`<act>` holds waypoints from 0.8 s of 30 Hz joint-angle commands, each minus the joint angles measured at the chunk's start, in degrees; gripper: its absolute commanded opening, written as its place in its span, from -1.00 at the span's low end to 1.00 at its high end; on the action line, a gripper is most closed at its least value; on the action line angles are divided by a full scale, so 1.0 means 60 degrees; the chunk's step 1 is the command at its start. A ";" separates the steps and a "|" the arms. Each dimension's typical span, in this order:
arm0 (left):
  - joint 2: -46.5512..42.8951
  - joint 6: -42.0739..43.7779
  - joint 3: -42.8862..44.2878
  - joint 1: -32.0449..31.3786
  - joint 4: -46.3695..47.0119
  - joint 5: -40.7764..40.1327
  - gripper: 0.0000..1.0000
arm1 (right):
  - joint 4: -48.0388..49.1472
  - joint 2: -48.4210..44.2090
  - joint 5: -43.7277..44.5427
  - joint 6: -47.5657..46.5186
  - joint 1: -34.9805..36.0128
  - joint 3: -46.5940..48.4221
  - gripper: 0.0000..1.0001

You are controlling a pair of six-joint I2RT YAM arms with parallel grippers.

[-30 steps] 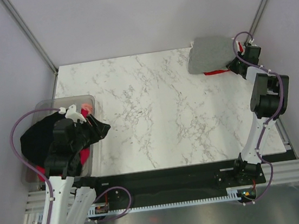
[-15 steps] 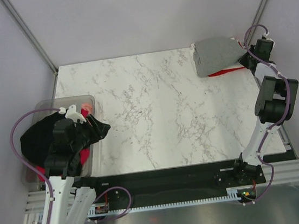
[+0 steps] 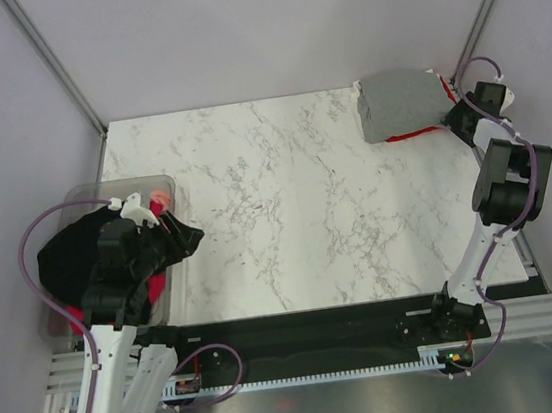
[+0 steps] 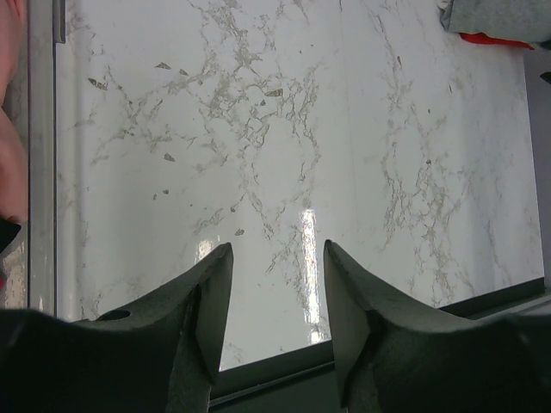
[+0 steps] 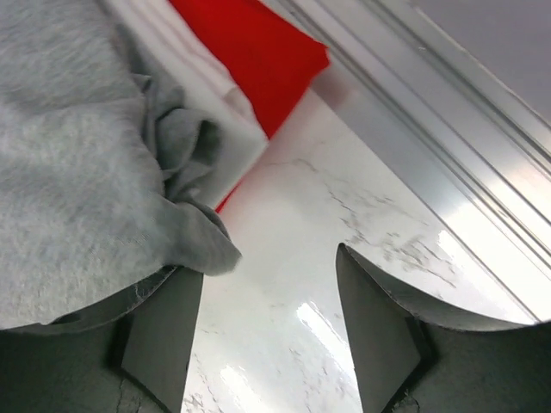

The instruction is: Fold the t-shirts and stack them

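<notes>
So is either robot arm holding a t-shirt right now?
No, nothing is held. The right jaws stand open at the edge of the grey t-shirt; the left jaws are open and empty.

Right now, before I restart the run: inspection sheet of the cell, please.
Surface: marble tabletop, no spills or marks seen.
Job's things: grey t-shirt folded on top of a white layer and a red t-shirt at the far right corner; black t-shirt and red cloth heaped in the clear tub at the left edge.
Clutter: nothing seen.
Grippers: left gripper open, empty, above the table by the tub; right gripper open beside the stack, grey hem lying over one finger.
Cables: purple cables loop along both arms; no snag seen.
Surroundings: plain grey walls, aluminium frame posts at the far corners.
</notes>
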 commanded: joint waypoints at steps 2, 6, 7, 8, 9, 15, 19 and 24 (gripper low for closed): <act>-0.0107 0.0250 0.0008 0.0029 0.0267 -0.0173 0.07 | -0.0526 -0.1659 0.0736 0.0515 -0.0196 -0.0128 0.41; -0.0209 0.0235 0.0009 0.0043 0.0267 -0.0275 0.07 | -0.1025 -0.2891 0.0487 0.0808 -0.0182 -0.0464 0.42; -0.0296 0.0249 0.0023 0.0058 0.0267 -0.0290 0.07 | -0.1128 -0.3474 0.0414 0.0867 -0.0182 -0.0756 0.42; -0.0341 0.0235 0.0023 0.0073 0.0267 -0.0305 0.07 | -0.1143 -0.3813 0.0283 0.0940 -0.0182 -0.0947 0.42; -0.0385 0.0235 0.0023 0.0087 0.0267 -0.0348 0.07 | -0.1143 -0.4150 -0.0124 0.1013 -0.0182 -0.1181 0.41; -0.0722 0.0206 0.0008 0.0131 0.0252 -0.0481 0.07 | -0.1349 -0.6992 -0.1927 0.1467 0.0051 -0.3026 0.43; -0.0781 0.0206 0.0008 0.0146 0.0238 -0.0539 0.07 | -0.2236 -0.8661 -0.2722 0.0856 0.1441 -0.3688 0.46; -0.0722 0.0176 0.0023 0.0161 0.0208 -0.0671 0.07 | -0.2901 -1.0273 -0.3160 0.0910 0.3825 -0.4987 0.58</act>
